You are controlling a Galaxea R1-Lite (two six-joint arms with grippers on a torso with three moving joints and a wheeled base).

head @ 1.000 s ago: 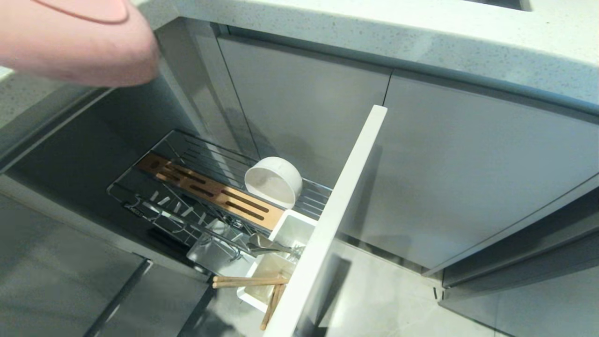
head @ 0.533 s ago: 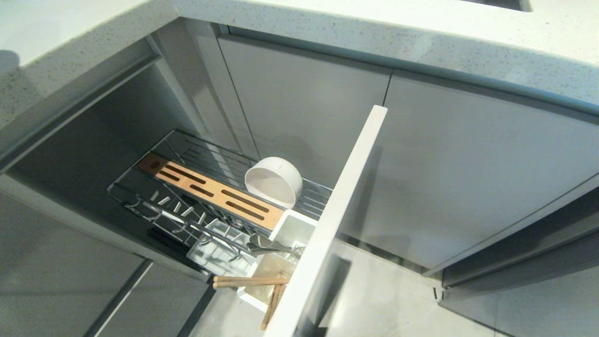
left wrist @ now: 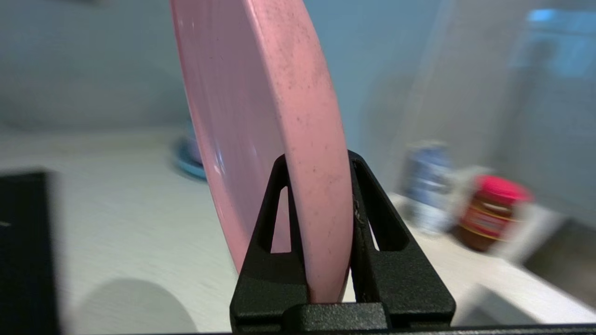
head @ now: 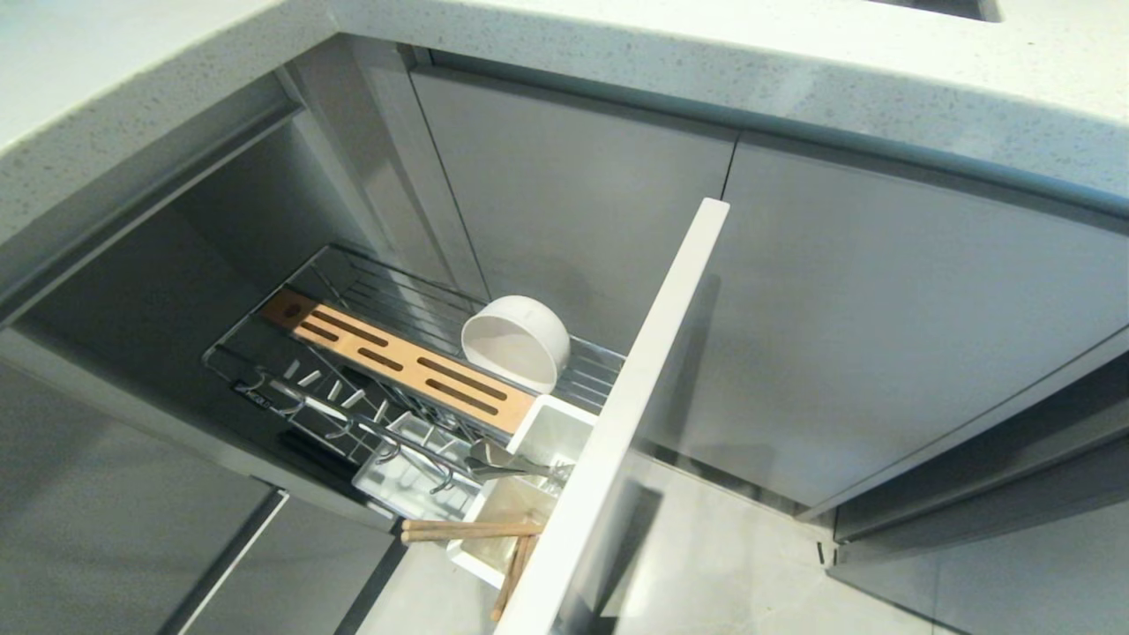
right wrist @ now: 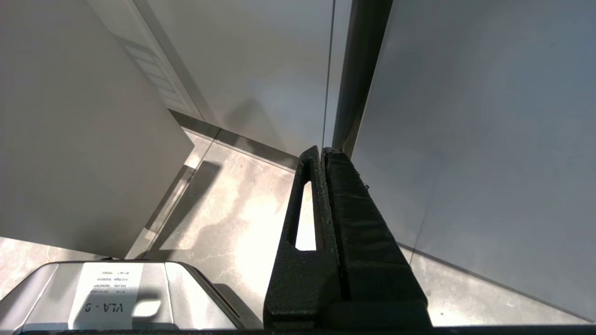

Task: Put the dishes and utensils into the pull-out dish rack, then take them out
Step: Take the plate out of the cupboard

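One dish out of rack: pink plate (left wrist: 260, 116), clamped edge-on between jaws of left gripper (left wrist: 321, 186), carried up over countertop (left wrist: 116, 223), gone from head view where it showed a second ago. Left in pull-out dish rack (head: 370, 300): white bowl (head: 516, 342) on wire at front end, spoon (head: 512, 463) and chopsticks (head: 467, 529) in caddy (head: 551, 432). Right gripper (right wrist: 321, 158) parked low by cabinet doors (right wrist: 465, 116), jaws together, empty. Unloading judged underway; plate needs setting down next.
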